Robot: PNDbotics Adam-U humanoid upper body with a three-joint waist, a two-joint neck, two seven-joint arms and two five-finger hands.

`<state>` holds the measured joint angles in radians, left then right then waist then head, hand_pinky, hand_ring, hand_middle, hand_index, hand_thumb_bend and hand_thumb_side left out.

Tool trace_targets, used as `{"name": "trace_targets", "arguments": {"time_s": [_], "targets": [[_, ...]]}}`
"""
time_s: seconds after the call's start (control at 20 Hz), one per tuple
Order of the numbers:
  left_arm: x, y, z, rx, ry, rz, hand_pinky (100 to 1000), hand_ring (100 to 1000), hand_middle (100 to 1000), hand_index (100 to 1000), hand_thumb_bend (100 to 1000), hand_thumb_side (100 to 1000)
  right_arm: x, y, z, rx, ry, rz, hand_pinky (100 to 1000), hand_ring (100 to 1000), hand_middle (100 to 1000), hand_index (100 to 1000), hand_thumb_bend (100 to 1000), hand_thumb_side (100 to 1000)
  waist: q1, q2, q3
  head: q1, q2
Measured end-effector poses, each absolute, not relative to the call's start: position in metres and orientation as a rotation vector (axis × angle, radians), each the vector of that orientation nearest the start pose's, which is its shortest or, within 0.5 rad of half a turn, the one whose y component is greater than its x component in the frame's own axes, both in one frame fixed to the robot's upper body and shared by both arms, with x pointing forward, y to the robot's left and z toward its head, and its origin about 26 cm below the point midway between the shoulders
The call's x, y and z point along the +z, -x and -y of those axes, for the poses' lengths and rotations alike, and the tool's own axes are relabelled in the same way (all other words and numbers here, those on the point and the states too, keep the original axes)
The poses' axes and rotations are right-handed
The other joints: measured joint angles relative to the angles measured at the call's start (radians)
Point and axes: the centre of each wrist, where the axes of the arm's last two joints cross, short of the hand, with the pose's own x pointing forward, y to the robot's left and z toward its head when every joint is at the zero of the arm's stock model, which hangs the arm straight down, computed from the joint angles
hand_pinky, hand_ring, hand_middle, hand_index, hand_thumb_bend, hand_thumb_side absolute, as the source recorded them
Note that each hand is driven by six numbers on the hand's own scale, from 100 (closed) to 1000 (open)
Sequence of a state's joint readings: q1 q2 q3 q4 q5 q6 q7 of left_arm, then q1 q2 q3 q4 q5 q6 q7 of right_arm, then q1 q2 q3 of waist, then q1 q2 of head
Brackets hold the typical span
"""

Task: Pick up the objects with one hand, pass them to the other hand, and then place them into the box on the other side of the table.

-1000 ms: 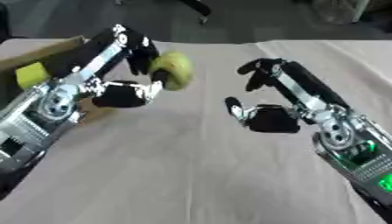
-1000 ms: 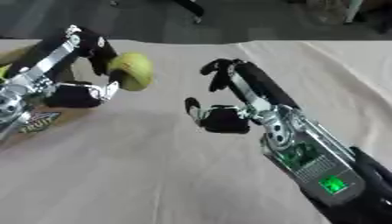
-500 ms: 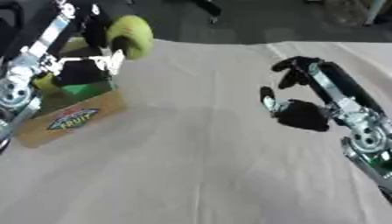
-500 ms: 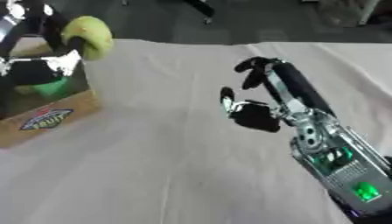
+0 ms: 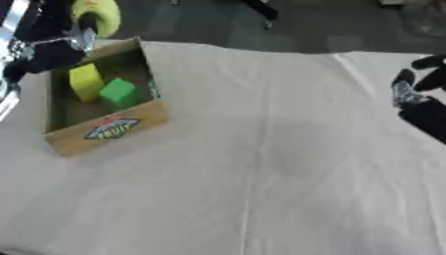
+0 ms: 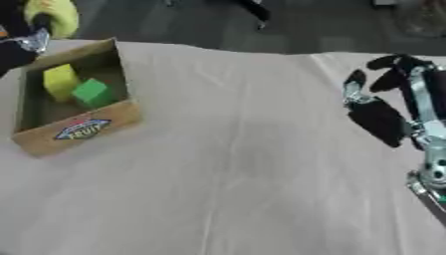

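Note:
My left hand (image 5: pixel 54 41) is at the upper left, its fingers curled round a yellow-green round object (image 5: pixel 97 14) held above the far corner of the cardboard box (image 5: pixel 109 130). Inside the box lie a yellow block (image 5: pixel 85 81) and a green block (image 5: pixel 118 92). My right hand (image 6: pixel 381 107) hovers over the right side of the table with relaxed fingers and nothing in it.
A beige cloth (image 5: pixel 261 174) covers the table. The box stands at the left side with a fruit label (image 5: pixel 111 128) on its near wall. Dark floor lies beyond the far table edge (image 5: pixel 261 49).
The whole picture has shifted right, so the camera has turned left. My left hand has carried the yellow-green object up and left, over the box's far corner. The right hand has kept its open pose.

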<state>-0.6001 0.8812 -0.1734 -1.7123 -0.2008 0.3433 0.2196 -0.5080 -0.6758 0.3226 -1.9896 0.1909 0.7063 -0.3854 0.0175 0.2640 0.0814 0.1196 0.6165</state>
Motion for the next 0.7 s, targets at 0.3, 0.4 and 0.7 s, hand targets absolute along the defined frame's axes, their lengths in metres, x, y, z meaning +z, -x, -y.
{"name": "trace_targets", "arguments": {"time_s": [0.3,0.4,0.7], "targets": [[0.27,-0.359,-0.339,-0.61,-1.19,1.753,464,458,364,394,183,100,0.25,-0.305,0.249,0.312,1.027,1.859,804,658,474,724,100,430,-0.005,0.0,-0.007,0.021,-0.005],[0.266,-0.362,-0.344,-0.61,-1.215,1.71,468,465,373,407,157,100,0.255,-0.305,0.256,0.259,1.05,1.89,800,653,471,721,100,418,-0.004,0.0,-0.009,0.024,-0.005],[0.252,-0.373,-0.36,-0.608,-1.272,1.56,481,474,385,420,228,100,0.264,-0.304,0.273,0.13,1.086,1.969,786,628,452,703,100,325,-0.003,0.0,-0.016,0.031,-0.008]]}}
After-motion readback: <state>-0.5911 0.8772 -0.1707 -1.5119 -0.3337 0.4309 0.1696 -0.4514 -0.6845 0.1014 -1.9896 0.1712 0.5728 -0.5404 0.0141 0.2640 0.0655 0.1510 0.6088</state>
